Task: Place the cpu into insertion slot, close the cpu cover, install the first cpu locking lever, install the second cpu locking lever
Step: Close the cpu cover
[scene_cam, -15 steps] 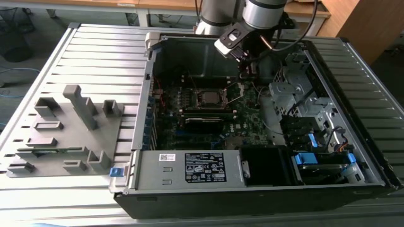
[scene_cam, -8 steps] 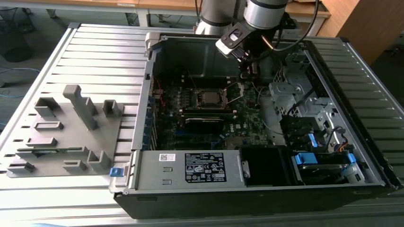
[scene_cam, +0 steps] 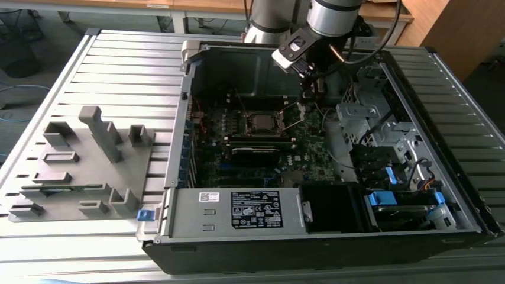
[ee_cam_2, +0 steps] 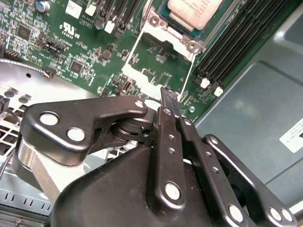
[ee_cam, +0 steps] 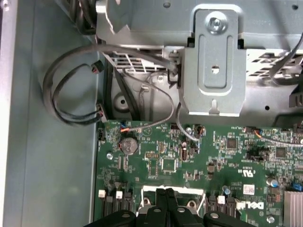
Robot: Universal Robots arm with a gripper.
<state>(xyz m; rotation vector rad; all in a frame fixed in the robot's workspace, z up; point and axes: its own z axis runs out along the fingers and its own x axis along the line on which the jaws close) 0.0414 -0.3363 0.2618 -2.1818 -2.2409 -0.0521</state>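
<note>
The cpu lies with its pale metal face up in the insertion slot on the green board. The cpu cover stands swung open away from the slot, and the board shows through its square window. In the exterior view the cpu cover leans up toward my gripper. My gripper is shut, its tips touching the free edge of the cpu cover. Whether they pinch that edge I cannot tell. My gripper hangs just above the board. I cannot tell the locking levers from the cover's edges.
Long black memory slots run beside the socket. A metal drive bracket and loose cables sit to the right of the gripper in the exterior view. The power supply fills the case's near side. A grey fixture block lies at the exterior view's left.
</note>
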